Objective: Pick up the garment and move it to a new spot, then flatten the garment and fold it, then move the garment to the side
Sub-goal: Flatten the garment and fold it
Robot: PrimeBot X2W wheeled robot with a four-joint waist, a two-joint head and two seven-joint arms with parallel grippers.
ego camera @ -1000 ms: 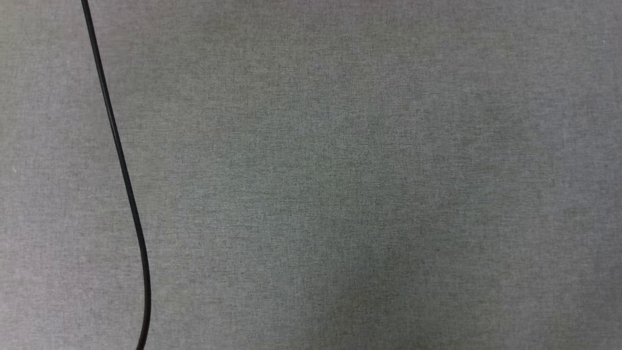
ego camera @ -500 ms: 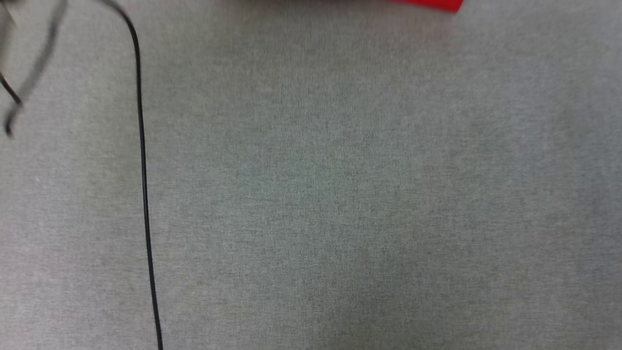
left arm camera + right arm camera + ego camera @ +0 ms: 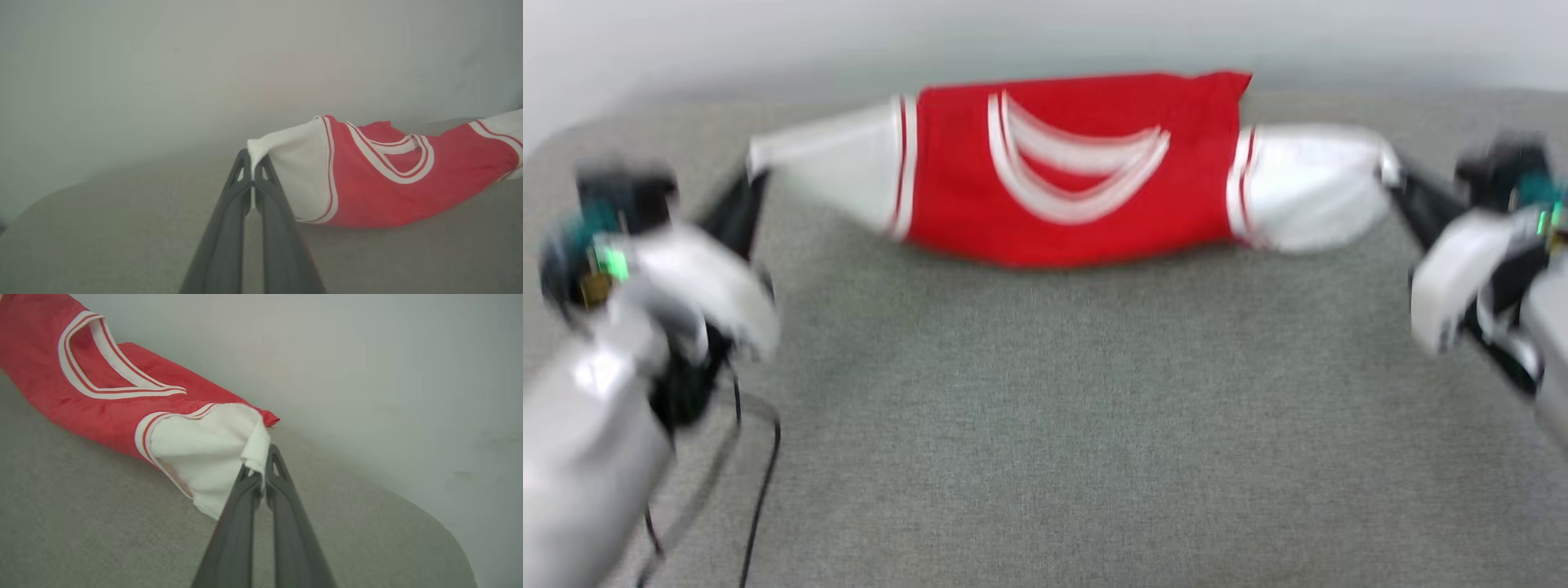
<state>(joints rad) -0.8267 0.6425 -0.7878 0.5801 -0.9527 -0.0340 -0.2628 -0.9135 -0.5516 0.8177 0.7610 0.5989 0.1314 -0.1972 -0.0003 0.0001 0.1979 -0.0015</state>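
The garment is a red jersey with white sleeves and a striped white collar, stretched wide near the far edge of the grey table. My left gripper is shut on its left white sleeve, and in the left wrist view that gripper pinches the sleeve tip. My right gripper is shut on the right white sleeve, the cloth bunched between its fingertips. The red body sags between them, its lower edge on the table. Lettering and number are hidden.
A grey cloth-covered table fills the foreground. A thin black cable runs along the lower left beside my left arm. A pale wall stands just behind the table's far edge.
The head camera has swung up from the bare table, so the garment and both arms are in view now. The picture is blurred from that motion.
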